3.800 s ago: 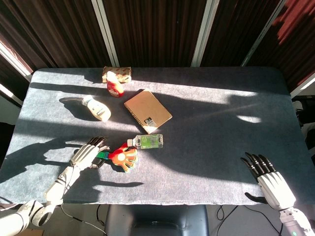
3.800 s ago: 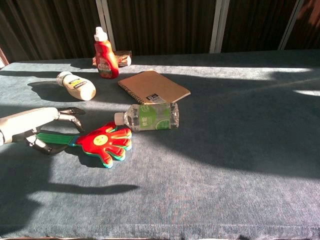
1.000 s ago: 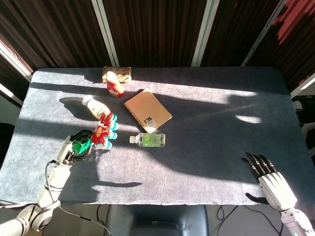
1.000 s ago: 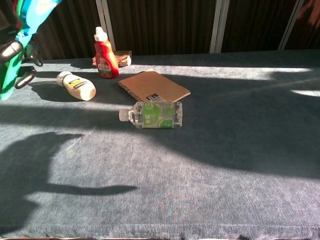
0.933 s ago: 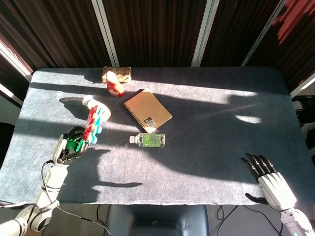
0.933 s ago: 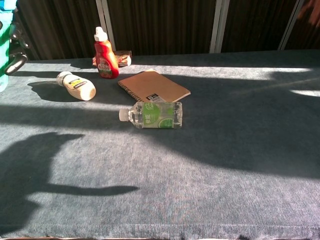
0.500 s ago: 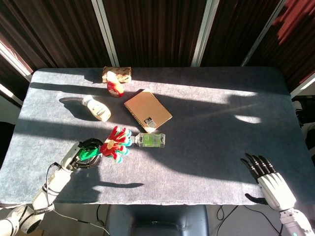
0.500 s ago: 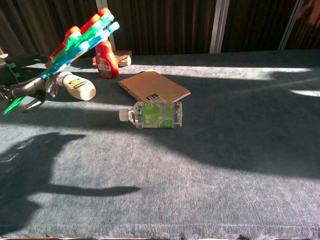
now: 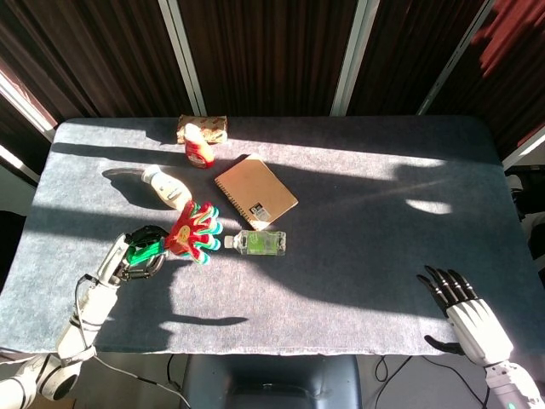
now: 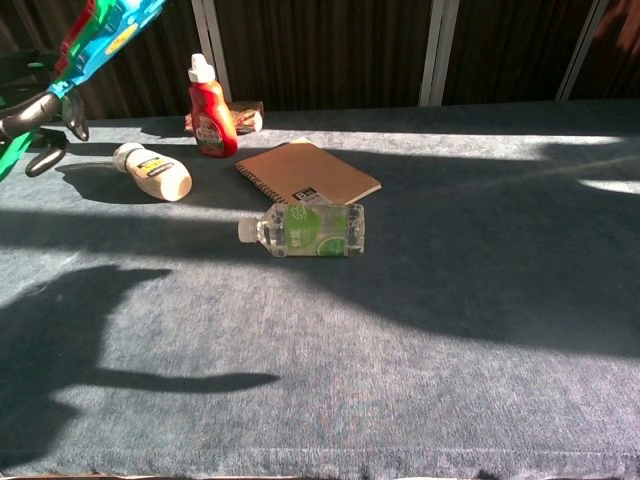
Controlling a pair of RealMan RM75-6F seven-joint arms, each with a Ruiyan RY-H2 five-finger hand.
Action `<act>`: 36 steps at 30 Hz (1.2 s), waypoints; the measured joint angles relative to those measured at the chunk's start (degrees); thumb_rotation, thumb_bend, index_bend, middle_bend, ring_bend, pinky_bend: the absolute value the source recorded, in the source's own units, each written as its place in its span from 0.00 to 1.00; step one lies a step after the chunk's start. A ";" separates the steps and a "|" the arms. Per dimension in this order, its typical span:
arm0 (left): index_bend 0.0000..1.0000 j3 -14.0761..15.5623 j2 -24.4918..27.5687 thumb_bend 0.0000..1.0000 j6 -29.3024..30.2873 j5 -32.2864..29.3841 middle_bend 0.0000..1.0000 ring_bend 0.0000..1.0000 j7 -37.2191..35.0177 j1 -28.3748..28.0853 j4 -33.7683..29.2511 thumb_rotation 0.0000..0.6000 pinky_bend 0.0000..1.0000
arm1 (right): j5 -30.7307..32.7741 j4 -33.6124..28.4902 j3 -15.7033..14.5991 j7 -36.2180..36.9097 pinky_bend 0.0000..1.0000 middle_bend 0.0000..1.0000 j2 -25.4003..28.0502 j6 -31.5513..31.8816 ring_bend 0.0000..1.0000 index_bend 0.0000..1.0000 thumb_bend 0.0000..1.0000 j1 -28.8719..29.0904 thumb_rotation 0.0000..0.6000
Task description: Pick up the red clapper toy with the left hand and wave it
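A grey-blue felt-covered worktop (image 9: 358, 256) stands before dark slatted panels, crossed by bands of sunlight and long shadow. The red hand-shaped clapper toy with green and blue layers and a green handle (image 9: 192, 232) is lifted off the worktop at the left of the head view, its red palm tilted up toward the middle of the frame; in the chest view only its blue and green edge (image 10: 105, 30) shows at the upper left corner. The left hand (image 9: 136, 253) grips the green handle, dark fingers (image 10: 40, 108) curled around it, with the forearm running down to the lower left edge.

Just right of the toy's palm in the head view lies a clear plastic bottle with a green label (image 9: 258, 244), on its side, cap pointing left. Above it rests a brown spiral-bound notebook (image 9: 255, 192), turned at an angle. Left of the notebook a cream-coloured squeeze bottle (image 9: 167, 187) lies on its side in the sun. Further up stands a red sauce bottle with a white cap (image 9: 198, 147), upright, and just behind it a brownish wrapped packet (image 9: 203, 129).

The right hand (image 9: 464, 311) rests at the lower right corner of the head view, well apart from everything, its dark fingers spread and holding nothing.
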 measured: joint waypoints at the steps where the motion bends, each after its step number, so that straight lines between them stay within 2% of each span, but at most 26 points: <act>1: 0.80 -0.96 0.44 0.67 0.65 -0.95 0.72 0.50 -5.58 0.40 -1.22 1.00 0.83 | 0.00 -0.01 0.00 -0.02 0.00 0.00 0.00 0.03 0.00 0.00 0.08 -0.02 1.00; 4: 0.80 -3.20 1.80 0.67 2.05 -2.99 0.72 0.50 -20.13 1.42 -4.25 1.00 0.83 | 0.11 -0.01 0.04 -0.06 0.00 0.00 -0.01 0.03 0.00 0.00 0.08 -0.03 1.00; 7: 0.80 -4.15 2.46 0.67 2.89 -3.56 0.72 0.50 -31.46 1.97 -5.61 1.00 0.83 | 0.08 -0.02 0.03 -0.14 0.00 0.00 -0.02 -0.01 0.00 0.00 0.08 -0.03 1.00; 10: 0.80 -4.12 2.46 0.66 3.44 -3.01 0.72 0.50 -37.11 2.19 -5.38 1.00 0.83 | 0.02 -0.06 -0.04 -0.23 0.00 0.00 -0.04 -0.07 0.00 0.00 0.08 -0.03 1.00; 13: 0.80 -3.48 1.85 0.66 3.57 -1.72 0.72 0.50 -37.04 2.13 -3.88 1.00 0.83 | -0.02 -0.13 -0.15 -0.27 0.00 0.00 0.07 -0.20 0.00 0.00 0.08 -0.03 1.00; 15: 0.80 -2.88 1.22 0.66 3.42 -0.72 0.72 0.50 -34.24 1.99 -2.31 1.00 0.83 | 0.02 -0.18 -0.15 -0.36 0.00 0.00 0.09 -0.21 0.00 0.00 0.08 -0.04 1.00; 18: 0.80 -1.50 -0.03 0.66 2.35 1.04 0.72 0.50 -25.00 1.55 0.84 1.00 0.83 | 0.10 -0.23 -0.14 -0.37 0.00 0.00 0.13 -0.26 0.00 0.00 0.08 -0.05 1.00; 25: 0.80 2.07 -3.66 0.65 -4.20 3.65 0.72 0.50 10.93 -0.49 8.84 1.00 0.83 | 0.23 -0.23 -0.07 -0.18 0.00 0.00 0.32 -0.24 0.00 0.00 0.08 -0.02 1.00; 28: 0.80 3.38 -5.63 0.65 -8.06 3.95 0.72 0.50 20.94 -1.75 12.18 1.00 0.82 | 0.28 -0.22 -0.05 -0.25 0.00 0.00 0.28 -0.42 0.00 0.00 0.08 0.04 1.00; 31: 0.80 4.64 -8.11 0.65 -11.77 3.98 0.72 0.50 25.41 -3.33 15.02 1.00 0.82 | 0.31 -0.27 -0.08 -0.40 0.00 0.00 0.20 -0.61 0.00 0.00 0.08 0.09 1.00; 36: 0.80 5.84 -9.77 0.63 -13.97 3.86 0.72 0.48 27.06 -4.43 16.71 1.00 0.80 | 0.21 -0.33 -0.07 -0.22 0.00 0.00 0.35 -0.17 0.00 0.00 0.08 -0.04 1.00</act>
